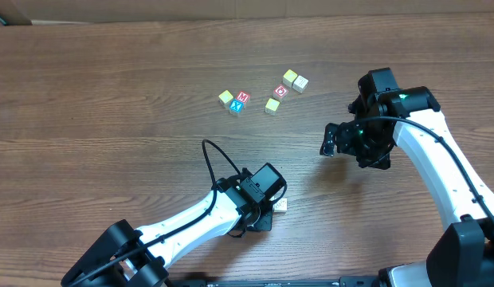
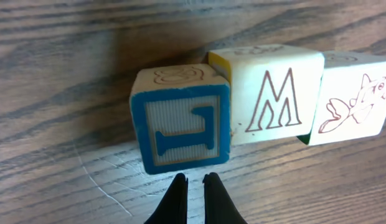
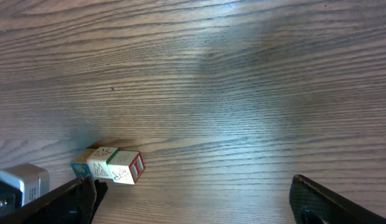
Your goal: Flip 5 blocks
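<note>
Overhead, my left arm [image 1: 199, 215] hides most of what the left wrist view shows: blue block [image 2: 180, 127], M block [image 2: 271, 93] and fish block [image 2: 352, 99] touching in a row. My left fingers [image 2: 176, 199] are clenched empty just below the blue block; my right fingers [image 3: 330, 204] are released.

- Beyond the scattered blocks [image 1: 241, 101] and to their left, the table [image 1: 96, 96] lies bare, giving wide passage.
- To their right, the right gripper [image 1: 333, 143] hangs near with its jaws spread wide, narrowing that side.
- On their near side is a bare strip, then the left gripper [image 2: 194, 183], tips together, just short of a row of three touching blocks [image 2: 268, 99].
- To their near left, a cable loop [image 1: 209, 159] arches over the wood.
</note>
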{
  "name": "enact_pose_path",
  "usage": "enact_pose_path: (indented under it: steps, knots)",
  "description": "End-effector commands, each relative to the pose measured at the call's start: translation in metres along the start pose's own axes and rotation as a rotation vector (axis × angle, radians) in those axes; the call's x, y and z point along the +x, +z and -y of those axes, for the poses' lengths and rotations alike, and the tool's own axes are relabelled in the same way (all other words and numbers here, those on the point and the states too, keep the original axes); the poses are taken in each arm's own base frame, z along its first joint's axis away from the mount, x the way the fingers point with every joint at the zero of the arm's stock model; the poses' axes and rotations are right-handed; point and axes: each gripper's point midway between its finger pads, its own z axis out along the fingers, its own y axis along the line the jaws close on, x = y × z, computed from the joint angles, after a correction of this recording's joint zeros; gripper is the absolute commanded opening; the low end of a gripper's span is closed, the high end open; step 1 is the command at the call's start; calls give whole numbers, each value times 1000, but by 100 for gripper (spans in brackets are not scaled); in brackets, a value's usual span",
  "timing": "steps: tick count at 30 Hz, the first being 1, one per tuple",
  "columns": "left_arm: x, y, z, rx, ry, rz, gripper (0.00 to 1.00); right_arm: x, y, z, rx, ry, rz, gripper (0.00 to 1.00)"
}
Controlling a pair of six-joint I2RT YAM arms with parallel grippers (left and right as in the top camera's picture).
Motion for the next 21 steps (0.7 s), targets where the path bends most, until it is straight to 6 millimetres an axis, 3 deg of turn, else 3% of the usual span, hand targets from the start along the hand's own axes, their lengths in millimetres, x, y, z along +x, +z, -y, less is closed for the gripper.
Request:
enact_pose_path:
  steps: [1,21]
  knots:
    - [-4,-3,-4,-16,-16,36,4,-3,-5,-4,-16,-14,18,100]
    - [-6,0,-12,-52,-48,59,4,-1,-5,-4,-14,-12,12,100]
